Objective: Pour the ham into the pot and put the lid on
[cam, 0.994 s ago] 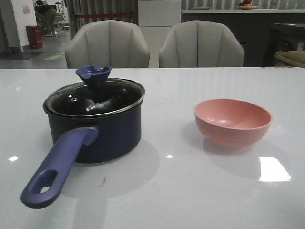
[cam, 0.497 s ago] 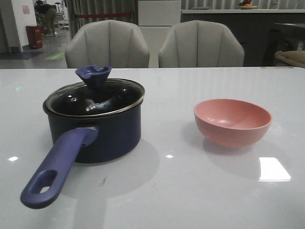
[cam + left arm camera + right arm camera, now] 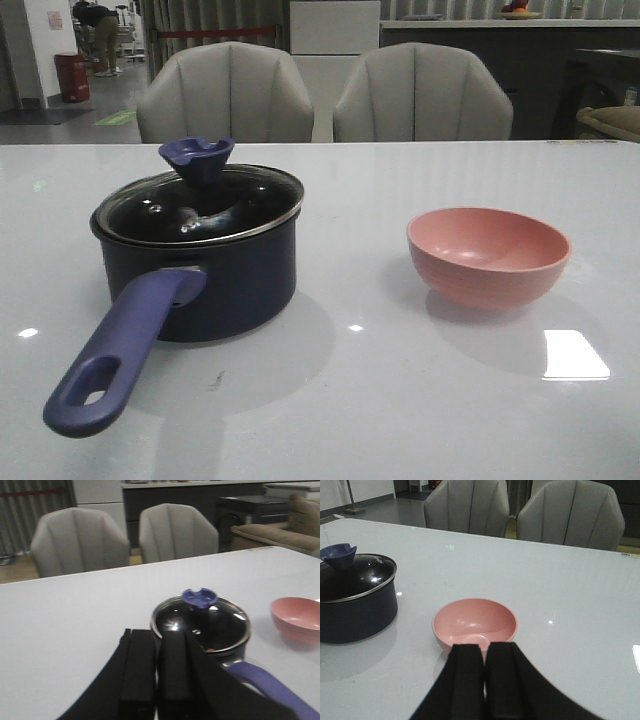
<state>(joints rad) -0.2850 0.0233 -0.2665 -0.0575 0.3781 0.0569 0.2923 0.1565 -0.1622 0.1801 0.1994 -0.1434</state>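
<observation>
On the left of the white table we see the pot, a dark navy saucepan standing upright. Its long purple-blue handle runs from the pot's near wall toward the table's front edge and slightly to the left, so the pot's long axis lies near to far with the oval hole at the near end. The lid sits on the pot's rim, its steel edge following the rim all round, and its flared purple-blue knob stands on top, leaning a little toward the far side. Through the glass in the left wrist view we make out one small orange speck near the pot's edge; we cannot tell for sure whether it is the ham.

To the right, well apart from the pot, the pink bowl stands upright on the table, and the inside that we see is bare.

Behind the table two grey chairs stand side by side.

Neither arm shows in the front view. The left gripper appears only in its wrist view, its two black fingers pressed together and grasping nothing, on the near side of the pot. The right gripper shows likewise, its fingers closed against each other with nothing between them, just before the pink bowl.
</observation>
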